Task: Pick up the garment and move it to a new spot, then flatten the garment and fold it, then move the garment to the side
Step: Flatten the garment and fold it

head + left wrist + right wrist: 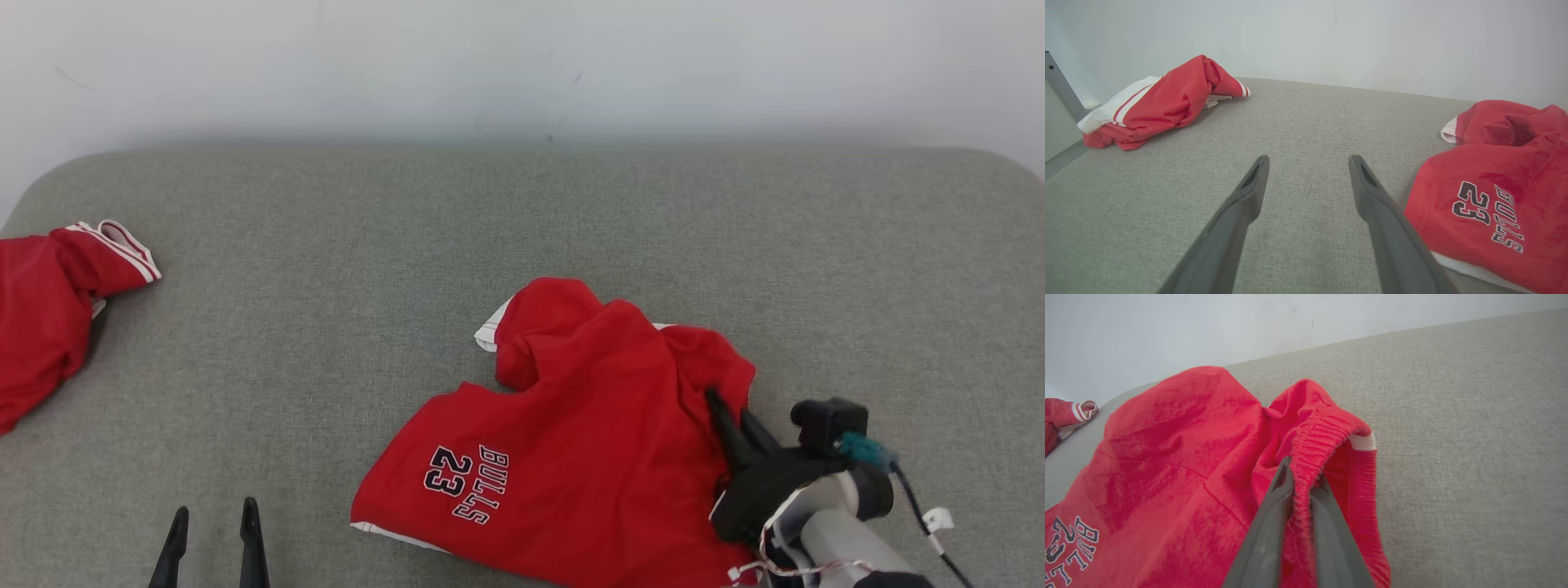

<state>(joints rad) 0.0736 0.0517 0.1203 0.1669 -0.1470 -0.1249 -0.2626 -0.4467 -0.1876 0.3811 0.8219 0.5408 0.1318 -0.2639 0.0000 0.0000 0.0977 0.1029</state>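
Because the elastic waistband (1327, 437) likely offers a firm edge for lifting, we have the right pincer (1300, 473) clamped narrow on it, the red garment (571, 425) spreading leftward from its tips across the grey surface (522, 229). Our left pincer (1308, 163) stands wide and empty, garment just right of it. Print reads "BULLS 23".

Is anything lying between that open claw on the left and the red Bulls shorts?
Nothing visible does. Only the bare grey padded surface lies between the left gripper and the red Bulls shorts to its right. The other red garment sits off on the gripper's opposite side, out of that path.
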